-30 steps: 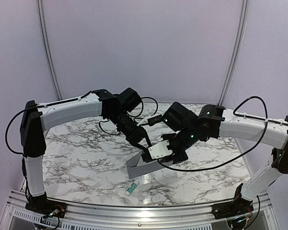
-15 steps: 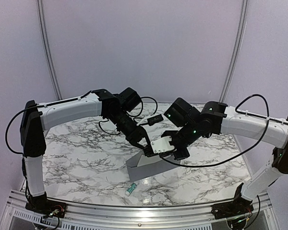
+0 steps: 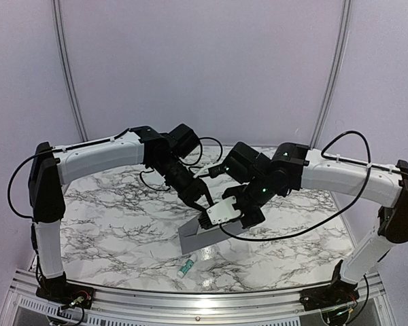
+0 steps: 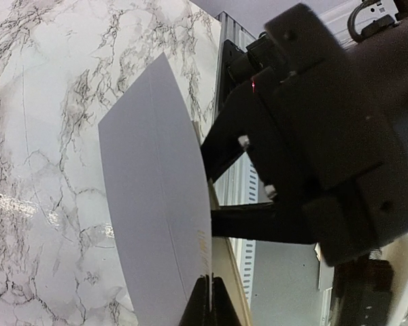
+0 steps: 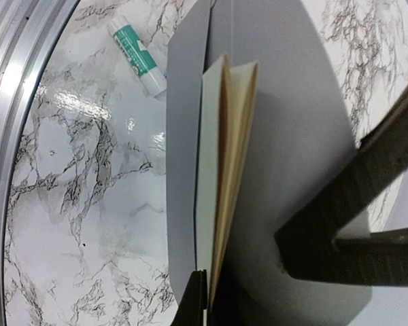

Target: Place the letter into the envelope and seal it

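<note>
Glue stick (image 5: 137, 58), green-white, on the marble table (image 3: 122, 224): label too small to read. L gripper (image 4: 209, 302) is pinched tight on the edge of the grey envelope (image 4: 156, 204), holding it tilted up. R gripper (image 5: 202, 299) is clamped on the folded off-white letter (image 5: 221, 170), which lies against the envelope's grey face by its fold. Vs half a sec ago, R gripper w/ letter sits lower and further left, closer to the envelope; Glue stick unmoved.

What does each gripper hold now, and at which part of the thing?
The left gripper pinches the envelope at one edge. The right gripper pinches the folded letter at one end.
</note>
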Available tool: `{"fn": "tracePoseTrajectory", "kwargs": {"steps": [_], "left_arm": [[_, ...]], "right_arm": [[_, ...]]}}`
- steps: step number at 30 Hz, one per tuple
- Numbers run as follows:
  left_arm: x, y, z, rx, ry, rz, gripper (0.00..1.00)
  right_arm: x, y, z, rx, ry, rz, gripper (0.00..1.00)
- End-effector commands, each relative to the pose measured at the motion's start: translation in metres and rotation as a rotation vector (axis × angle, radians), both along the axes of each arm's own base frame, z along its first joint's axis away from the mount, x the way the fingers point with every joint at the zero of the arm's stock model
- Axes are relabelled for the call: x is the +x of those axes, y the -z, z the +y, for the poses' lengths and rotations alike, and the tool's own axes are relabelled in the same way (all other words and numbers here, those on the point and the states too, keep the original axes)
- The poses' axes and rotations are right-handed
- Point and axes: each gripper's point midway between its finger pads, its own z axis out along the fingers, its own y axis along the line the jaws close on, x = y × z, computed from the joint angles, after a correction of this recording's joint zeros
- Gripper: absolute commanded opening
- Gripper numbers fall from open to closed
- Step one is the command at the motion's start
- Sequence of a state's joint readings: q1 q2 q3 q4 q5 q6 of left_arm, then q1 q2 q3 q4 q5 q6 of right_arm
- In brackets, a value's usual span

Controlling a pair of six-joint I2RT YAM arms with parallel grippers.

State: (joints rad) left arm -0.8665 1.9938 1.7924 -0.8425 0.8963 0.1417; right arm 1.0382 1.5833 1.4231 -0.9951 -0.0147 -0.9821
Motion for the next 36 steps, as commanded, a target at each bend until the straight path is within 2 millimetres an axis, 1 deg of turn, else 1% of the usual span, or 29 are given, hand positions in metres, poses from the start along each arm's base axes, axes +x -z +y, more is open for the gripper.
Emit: {"fn": "tracePoseTrajectory", "kwargs": {"steps": [1,14,17,20,22,29,33,36], "left_arm": [[-0.001,-0.003,-0.001,-0.006,0.007,0.01,0.0],[0.002,0.0,-0.005,-0.005,0.006,0.016,0.0],[0.005,0.003,-0.005,0.001,0.001,0.013,0.0],[0.006,0.007,-0.005,0.014,-0.006,0.01,0.0],[0.01,0.008,-0.004,0.019,-0.015,0.009,0.0],[0.021,0.001,-0.005,0.011,-0.047,0.007,0.0],[0.026,-0.002,-0.009,0.005,-0.064,0.028,0.0],[0.039,0.005,-0.013,0.032,-0.124,0.021,0.0]], "right_arm": [[0.006,0.01,-0.003,-0.054,0.006,-0.041,0.0],[0.006,0.028,-0.003,-0.064,0.01,-0.065,0.0],[0.004,0.024,0.002,-0.04,0.001,-0.074,0.0],[0.002,0.008,0.01,0.029,-0.004,-0.084,0.14],[0.001,-0.003,0.01,0.054,0.001,-0.091,0.27],[0.005,-0.016,0.0,0.102,0.027,-0.131,0.38],[0.003,-0.015,0.001,0.131,0.028,-0.129,0.43],[0.002,-0.011,-0.001,0.134,0.036,-0.124,0.46]]}}
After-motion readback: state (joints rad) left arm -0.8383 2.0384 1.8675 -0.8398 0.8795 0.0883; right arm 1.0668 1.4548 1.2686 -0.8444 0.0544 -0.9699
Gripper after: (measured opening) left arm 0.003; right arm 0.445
